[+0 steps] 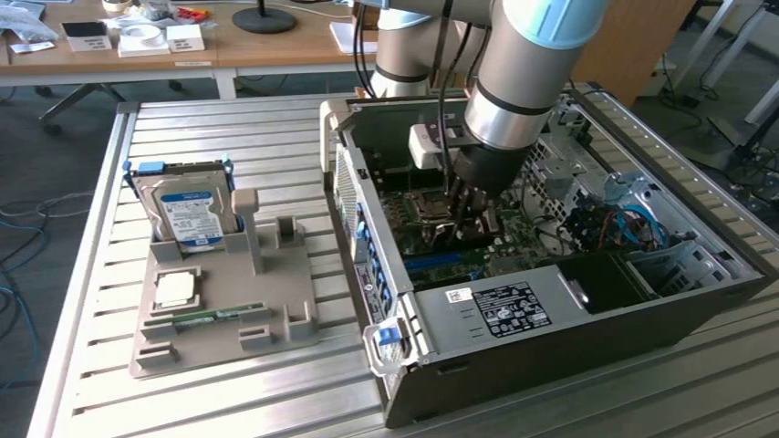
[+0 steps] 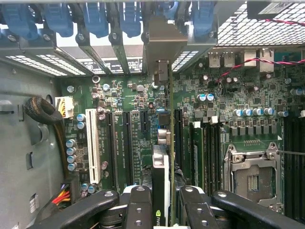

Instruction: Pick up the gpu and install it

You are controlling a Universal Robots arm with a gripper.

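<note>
End effector [image 2: 167, 204] astride edge-on gpu [image 2: 161, 169], prob. clamped

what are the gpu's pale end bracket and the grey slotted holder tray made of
The pale end bracket on the thin dark gpu card: likely bare sheet steel, dull silvery sheen, thin and bent. The grey slotted holder tray: probably plastic, uniform matt grey, chunky shapes.

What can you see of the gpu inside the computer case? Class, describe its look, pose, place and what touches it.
The gpu is a thin dark card seen edge-on, standing on edge over the green motherboard among its long slots. A pale metal bracket closes its far end, by the case's rear slot covers. A green-and-white label marks its near end. The gripper holds it, a black finger on each side. Whether it is seated in a slot cannot be told.
</note>
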